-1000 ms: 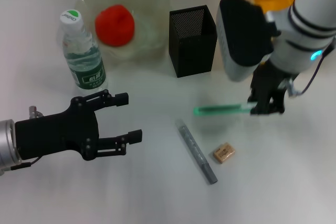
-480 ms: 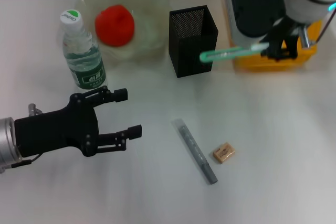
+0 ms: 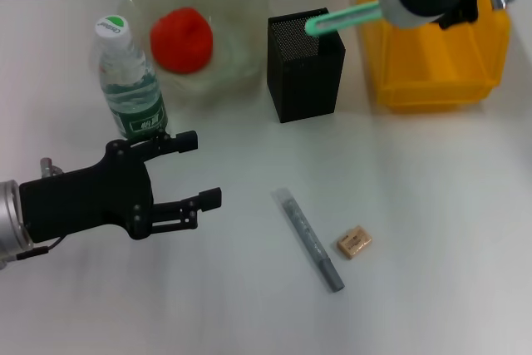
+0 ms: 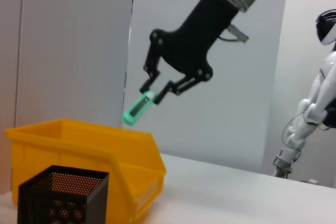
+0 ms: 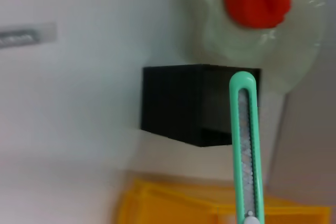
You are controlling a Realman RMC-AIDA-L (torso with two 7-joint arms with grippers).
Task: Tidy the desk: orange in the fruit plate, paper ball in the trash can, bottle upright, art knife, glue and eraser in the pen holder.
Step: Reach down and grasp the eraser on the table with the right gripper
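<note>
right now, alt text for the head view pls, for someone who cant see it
The right end effector holds the knife tilted down over the pen holder, beside the yellow trash can. The orange sits in the plate, the bottle stands upright, glue and eraser lie on the desk, and the left end effector hovers open.

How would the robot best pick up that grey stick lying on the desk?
The glue lies flat and slantwise on the desk, clear of the eraser. Probably grip its middle from straight above, fingers closing across its narrow width.
</note>
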